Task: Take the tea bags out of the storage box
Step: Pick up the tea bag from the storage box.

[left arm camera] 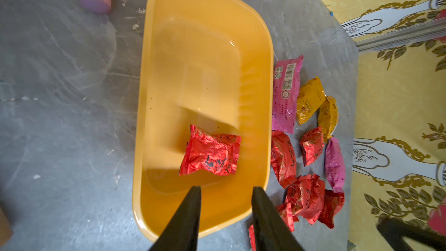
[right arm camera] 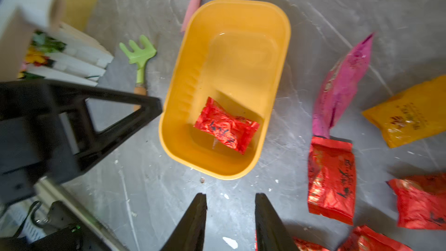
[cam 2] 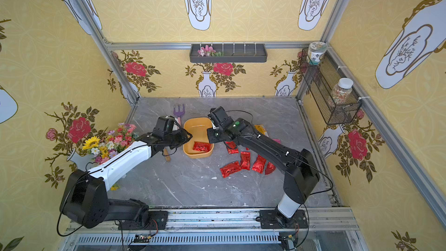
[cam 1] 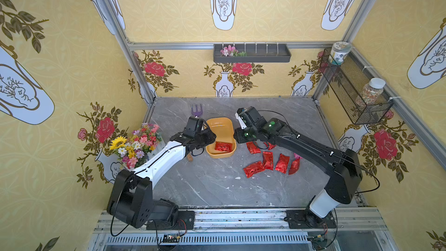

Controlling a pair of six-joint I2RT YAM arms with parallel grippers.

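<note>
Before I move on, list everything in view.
storage box: one, yellow-orange, centre of table
tea bag in box: one, red
tea bags on table: about six red, two pink, two orange-yellow, right of box
toy fork: one, purple, behind box
toy rake: one, green, left of box
flowers: one bunch, mixed, table's left
wall trough: one, dark grey, back wall
wire basket: one, black, right wall, two jars
left fingers: black, apart, empty, box's left side
right fingers: black, apart, empty, box's right side

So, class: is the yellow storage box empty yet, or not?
Not empty: one red tea bag lies inside the storage box; the rest of its floor is bare.
</note>
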